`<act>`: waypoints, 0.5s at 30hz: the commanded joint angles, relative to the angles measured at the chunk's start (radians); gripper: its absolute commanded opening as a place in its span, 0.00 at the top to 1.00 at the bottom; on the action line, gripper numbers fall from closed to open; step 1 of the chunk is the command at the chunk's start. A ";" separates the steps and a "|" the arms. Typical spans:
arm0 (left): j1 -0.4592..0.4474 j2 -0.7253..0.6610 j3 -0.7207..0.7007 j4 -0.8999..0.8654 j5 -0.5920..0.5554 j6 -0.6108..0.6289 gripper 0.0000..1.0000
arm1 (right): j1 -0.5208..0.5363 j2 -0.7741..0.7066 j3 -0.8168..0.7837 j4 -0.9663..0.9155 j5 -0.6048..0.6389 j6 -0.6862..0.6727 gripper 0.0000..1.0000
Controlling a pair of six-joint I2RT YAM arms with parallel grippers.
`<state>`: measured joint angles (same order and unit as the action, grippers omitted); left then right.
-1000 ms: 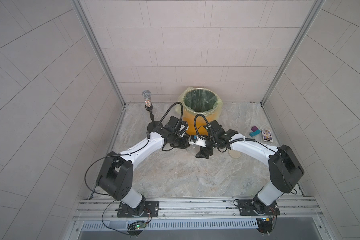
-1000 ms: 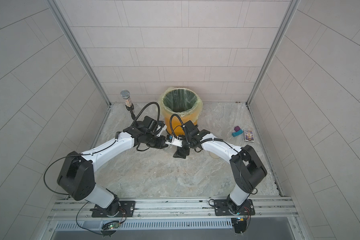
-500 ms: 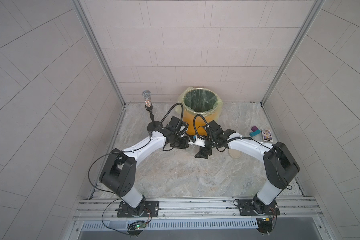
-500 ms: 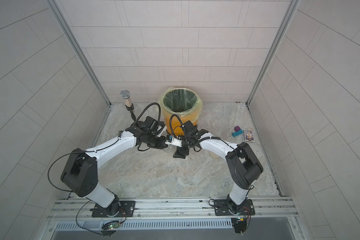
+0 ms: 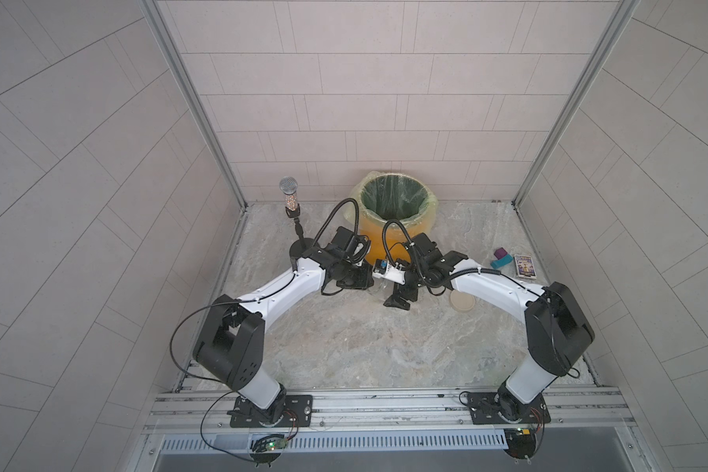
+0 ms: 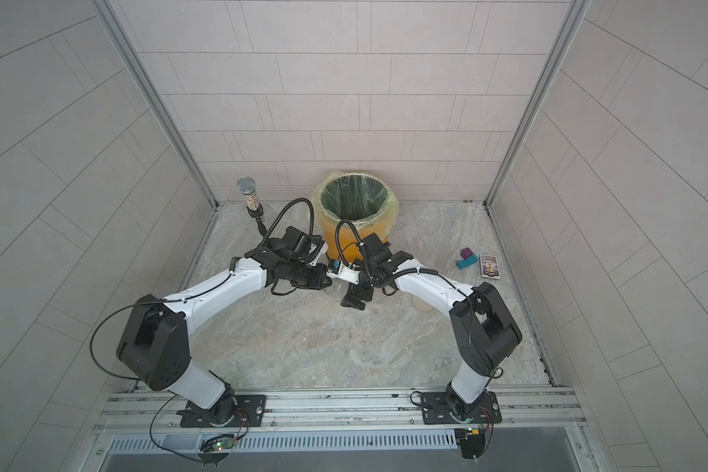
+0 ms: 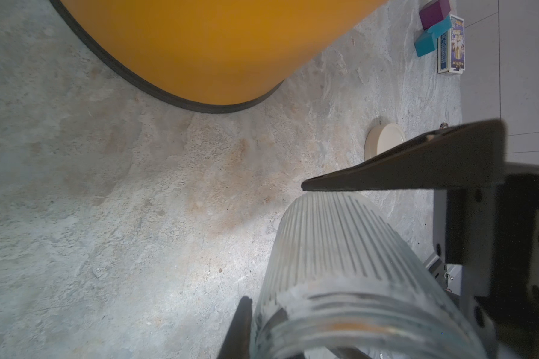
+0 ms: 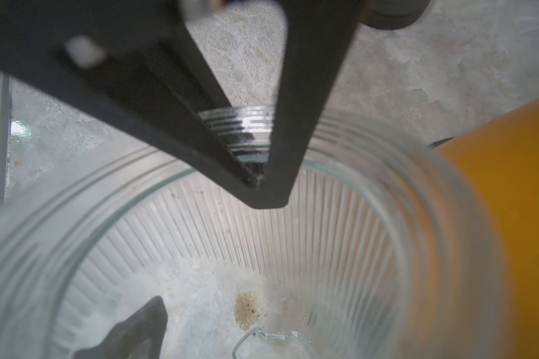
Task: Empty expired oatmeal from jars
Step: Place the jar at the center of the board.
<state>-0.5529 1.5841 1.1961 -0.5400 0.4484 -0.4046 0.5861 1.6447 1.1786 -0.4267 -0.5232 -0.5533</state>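
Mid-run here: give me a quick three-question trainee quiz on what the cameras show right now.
1. True or false: the lid is screwed onto the jar.
2. Which pincer clamps the jar?
3. Beside the card box lie: A) a spoon; B) a purple block and a teal block; C) a second jar.
Key: 1 false, it lies on the table; 2 the left pincer; 3 B.

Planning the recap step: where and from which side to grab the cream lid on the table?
Likely best to grip the cream lid by its outer rim, across the diameter, coming straight down from above. It lies flat on the table, a low disc with only its edge to pinch.
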 commanded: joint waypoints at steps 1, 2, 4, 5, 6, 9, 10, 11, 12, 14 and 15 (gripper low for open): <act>-0.033 -0.026 0.089 -0.024 0.054 0.031 1.00 | 0.010 -0.084 -0.004 0.000 0.047 0.015 0.00; -0.033 -0.026 0.096 -0.050 0.038 0.038 1.00 | 0.006 -0.104 -0.011 -0.002 0.081 0.019 0.00; -0.034 -0.031 0.101 -0.076 0.014 0.045 1.00 | -0.024 -0.140 -0.036 -0.003 0.077 0.028 0.00; -0.033 -0.035 0.101 -0.077 0.006 0.044 1.00 | -0.037 -0.153 -0.045 -0.007 0.071 0.033 0.01; -0.033 -0.039 0.100 -0.078 -0.004 0.038 1.00 | -0.050 -0.168 -0.055 -0.016 0.070 0.028 0.01; -0.035 -0.035 0.105 -0.084 -0.014 0.029 1.00 | -0.073 -0.222 -0.092 -0.032 0.064 0.007 0.00; -0.035 -0.034 0.101 -0.078 -0.003 0.029 1.00 | -0.081 -0.237 -0.100 -0.044 0.040 0.006 0.00; -0.035 -0.035 0.095 -0.065 0.003 0.028 1.00 | -0.085 -0.249 -0.106 -0.057 0.009 -0.025 0.00; -0.035 -0.037 0.087 -0.051 0.000 0.020 1.00 | -0.086 -0.261 -0.112 -0.069 -0.013 -0.035 0.01; -0.035 -0.033 0.082 -0.039 -0.004 0.005 1.00 | -0.086 -0.285 -0.122 -0.086 -0.046 -0.044 0.00; -0.035 -0.029 0.083 -0.038 -0.001 -0.001 1.00 | -0.087 -0.298 -0.133 -0.083 -0.046 -0.039 0.00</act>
<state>-0.5831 1.5780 1.2747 -0.6041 0.4286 -0.3882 0.4965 1.3861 1.0607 -0.4763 -0.5144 -0.5694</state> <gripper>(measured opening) 0.143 0.995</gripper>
